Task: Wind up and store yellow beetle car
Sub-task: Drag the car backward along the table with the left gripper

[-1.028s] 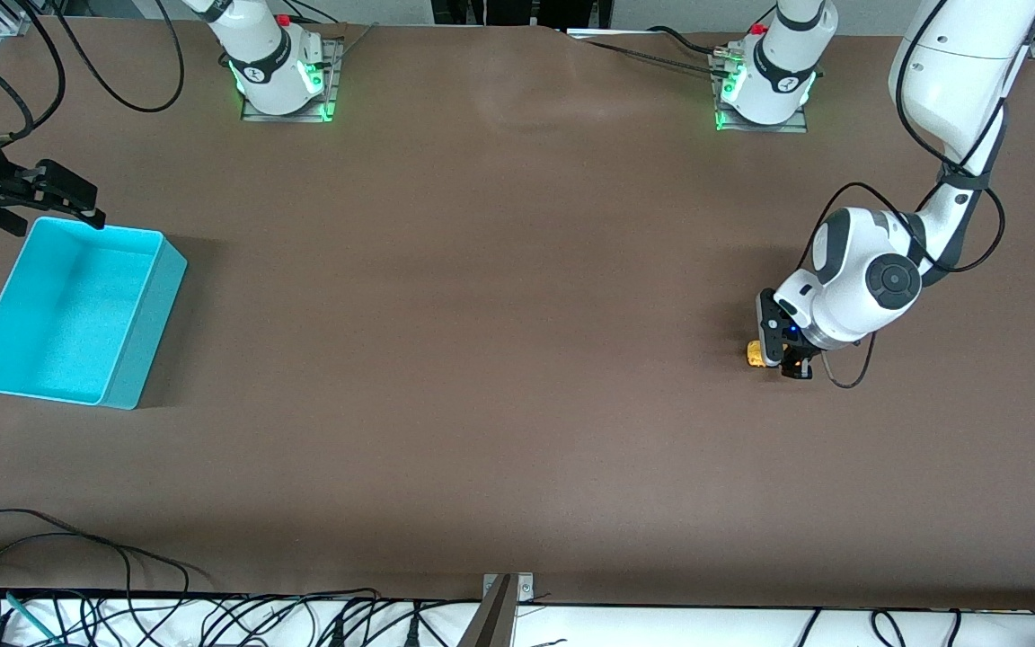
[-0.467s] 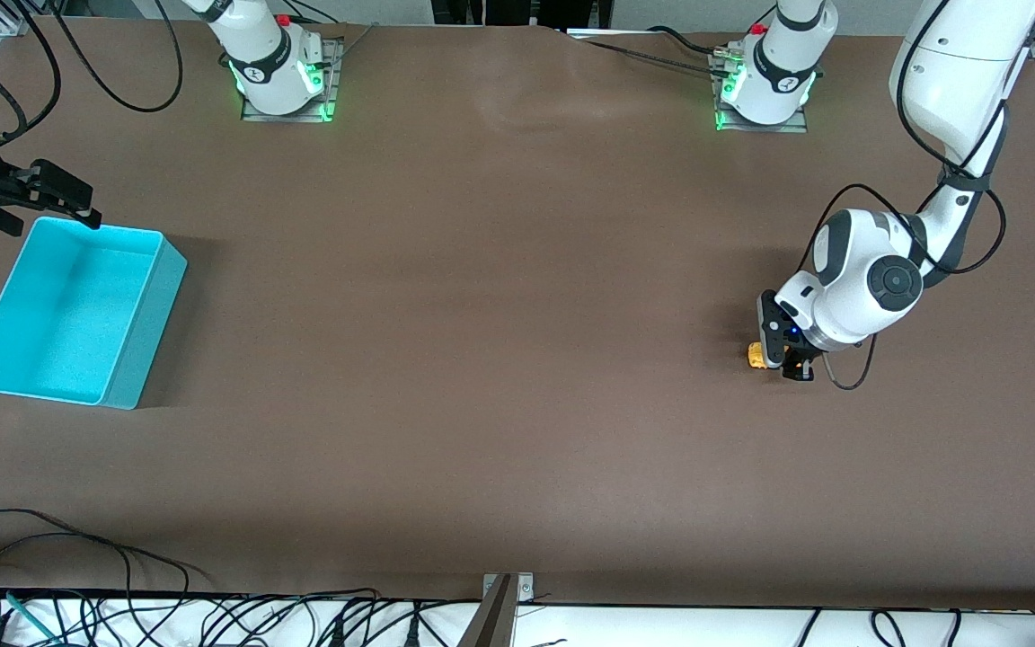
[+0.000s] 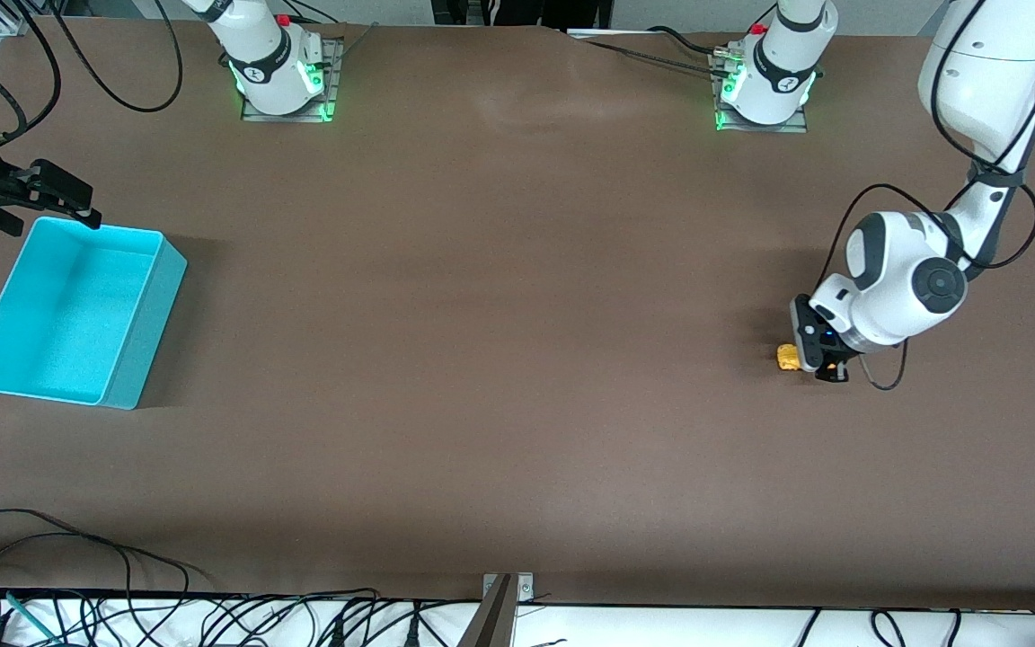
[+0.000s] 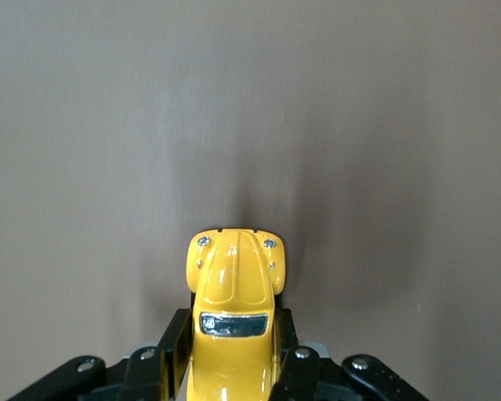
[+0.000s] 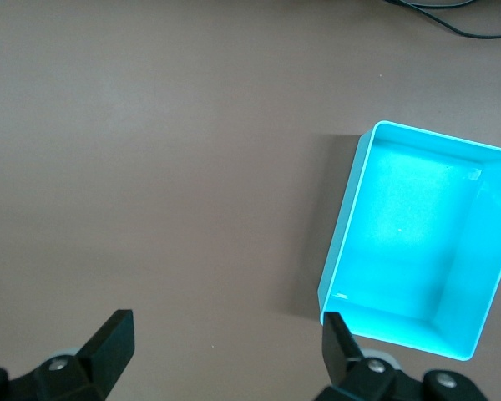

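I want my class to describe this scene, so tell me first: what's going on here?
The left hand is shut on a little yellow toy car, holding it low at the brown table toward the left arm's end. The right hand waits open above the table beside the turquoise bin at the right arm's end. The bin has nothing in it, so the car is not yet stored.

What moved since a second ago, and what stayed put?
The left gripper, shut on the yellow beetle car, dragged it along the table toward the left arm's end, as if winding it. The right gripper waits open by the turquoise bin; neither moved.
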Controlling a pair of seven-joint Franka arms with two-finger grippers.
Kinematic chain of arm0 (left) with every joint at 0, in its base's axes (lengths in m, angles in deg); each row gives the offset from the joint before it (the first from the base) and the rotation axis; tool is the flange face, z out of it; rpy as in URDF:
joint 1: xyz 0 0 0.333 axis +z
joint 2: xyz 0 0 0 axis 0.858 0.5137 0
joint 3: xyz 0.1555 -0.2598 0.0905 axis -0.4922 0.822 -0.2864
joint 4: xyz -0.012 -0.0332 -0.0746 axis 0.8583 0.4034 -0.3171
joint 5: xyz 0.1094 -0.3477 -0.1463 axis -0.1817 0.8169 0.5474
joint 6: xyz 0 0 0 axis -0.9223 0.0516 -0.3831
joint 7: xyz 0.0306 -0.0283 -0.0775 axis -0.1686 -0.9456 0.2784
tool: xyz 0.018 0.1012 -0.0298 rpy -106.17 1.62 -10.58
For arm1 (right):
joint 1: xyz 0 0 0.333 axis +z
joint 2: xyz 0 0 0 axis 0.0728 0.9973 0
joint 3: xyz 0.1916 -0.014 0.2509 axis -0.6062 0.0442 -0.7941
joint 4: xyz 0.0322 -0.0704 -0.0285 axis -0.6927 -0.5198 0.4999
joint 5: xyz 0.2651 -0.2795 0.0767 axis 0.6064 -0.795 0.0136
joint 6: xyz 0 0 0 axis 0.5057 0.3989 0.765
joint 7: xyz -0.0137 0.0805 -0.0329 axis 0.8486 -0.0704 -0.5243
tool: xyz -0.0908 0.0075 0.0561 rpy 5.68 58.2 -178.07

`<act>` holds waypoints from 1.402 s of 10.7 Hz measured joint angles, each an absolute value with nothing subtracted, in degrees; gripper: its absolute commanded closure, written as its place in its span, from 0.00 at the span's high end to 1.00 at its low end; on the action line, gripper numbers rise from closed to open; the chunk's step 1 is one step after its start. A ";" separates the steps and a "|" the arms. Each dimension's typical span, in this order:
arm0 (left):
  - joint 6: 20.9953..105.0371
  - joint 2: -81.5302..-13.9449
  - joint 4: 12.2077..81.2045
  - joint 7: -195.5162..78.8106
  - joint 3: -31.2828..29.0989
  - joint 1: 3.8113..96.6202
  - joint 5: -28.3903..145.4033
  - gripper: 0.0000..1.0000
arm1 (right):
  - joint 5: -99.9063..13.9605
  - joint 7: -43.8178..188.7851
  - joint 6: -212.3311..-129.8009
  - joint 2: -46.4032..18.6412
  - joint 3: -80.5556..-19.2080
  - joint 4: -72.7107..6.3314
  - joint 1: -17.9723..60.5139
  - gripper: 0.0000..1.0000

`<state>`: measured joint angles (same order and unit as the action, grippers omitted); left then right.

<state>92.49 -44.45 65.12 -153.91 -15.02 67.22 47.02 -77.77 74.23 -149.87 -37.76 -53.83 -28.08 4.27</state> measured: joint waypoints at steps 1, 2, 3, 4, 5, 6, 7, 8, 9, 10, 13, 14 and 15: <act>92.08 -44.22 64.63 -156.21 -14.94 69.15 47.02 0.14 | -77.77 74.23 -149.87 -37.76 -53.83 -28.08 4.27 1.00; 91.94 -44.02 64.27 -157.77 -14.84 70.57 47.02 0.14 | -77.77 74.23 -149.87 -37.76 -53.83 -28.08 4.27 1.00; 91.75 -43.86 63.97 -158.89 -14.72 71.50 47.02 0.14 | -77.76 74.23 -149.87 -37.76 -53.83 -28.08 4.27 1.00; 91.51 -43.74 63.74 -159.84 -14.65 72.08 47.03 0.14 | -77.76 74.23 -149.87 -37.76 -53.83 -28.08 4.27 1.00; 91.11 -43.63 63.44 -160.81 -14.62 72.58 47.03 0.14 | -77.76 74.24 -149.87 -37.76 -53.83 -28.08 4.27 1.00; 90.28 -43.42 62.86 -161.41 -14.61 73.19 47.03 0.14 | -77.76 74.24 -149.87 -37.76 -53.83 -28.08 4.27 1.00; 89.15 -42.95 61.87 -162.21 -14.61 73.97 47.03 0.14 | -77.76 74.25 -149.87 -37.76 -53.83 -28.08 4.27 1.00; 88.24 -42.52 60.94 -163.47 -14.62 74.76 47.03 0.14 | -77.76 74.25 -149.86 -37.76 -53.83 -28.08 4.28 1.00; 87.62 -42.10 60.13 -165.28 -14.62 75.66 47.04 0.14 | -77.76 74.25 -149.86 -37.76 -53.83 -28.08 4.28 1.00; 87.30 -41.74 59.48 -166.95 -14.63 76.63 47.06 0.14 | -77.76 74.25 -149.86 -37.76 -53.82 -28.08 4.28 1.00; 87.18 -40.92 58.06 -170.62 -14.64 79.24 47.06 0.14 | -77.76 74.26 -149.86 -37.76 -53.82 -28.08 4.28 1.00; 87.18 -40.71 57.68 -171.27 -14.64 79.93 47.06 0.14 | -77.76 74.26 -149.86 -37.76 -53.83 -28.08 4.28 1.00; 87.19 -40.52 57.36 -171.84 -14.66 80.59 47.06 0.14 | -77.76 74.26 -149.86 -37.76 -53.82 -28.08 4.28 1.00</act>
